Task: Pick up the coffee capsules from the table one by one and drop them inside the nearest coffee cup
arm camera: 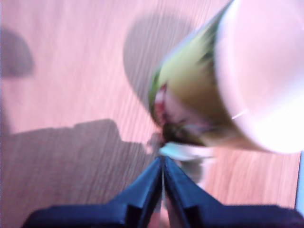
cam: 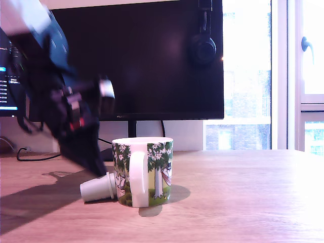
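Observation:
One coffee capsule [cam: 97, 189], a pale grey tapered pod, lies on its side on the table [cam: 243, 202], its flared rim against the coffee cup's base. The coffee cup [cam: 143, 171] is white with green trees and stands upright, handle toward the camera. My gripper [cam: 98, 168], dark and motion-blurred, reaches down from the exterior view's left, its tip just above the capsule. In the wrist view the dark blue fingers [arm camera: 142, 185] meet in a thin line, so the gripper [arm camera: 162, 162] is shut with nothing between them. The capsule's pale rim [arm camera: 183, 151] shows just past the tips, beside the blurred cup [arm camera: 228, 90].
A large black monitor [cam: 152, 61] stands behind the cup, with headphones [cam: 202, 46] hung on its top edge. Cables [cam: 35, 157] run along the back at the exterior view's left. A window [cam: 298, 76] is on the right.

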`<action>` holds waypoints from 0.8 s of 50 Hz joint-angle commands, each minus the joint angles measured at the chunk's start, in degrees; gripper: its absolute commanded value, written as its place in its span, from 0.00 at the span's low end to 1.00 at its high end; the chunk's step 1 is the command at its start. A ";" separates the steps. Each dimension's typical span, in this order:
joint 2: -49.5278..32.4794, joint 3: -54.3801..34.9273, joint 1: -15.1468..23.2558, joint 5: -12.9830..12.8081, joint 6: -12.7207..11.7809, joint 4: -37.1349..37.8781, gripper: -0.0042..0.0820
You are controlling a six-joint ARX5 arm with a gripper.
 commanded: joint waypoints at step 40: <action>-33.73 -40.96 0.59 -8.26 -18.75 42.49 0.02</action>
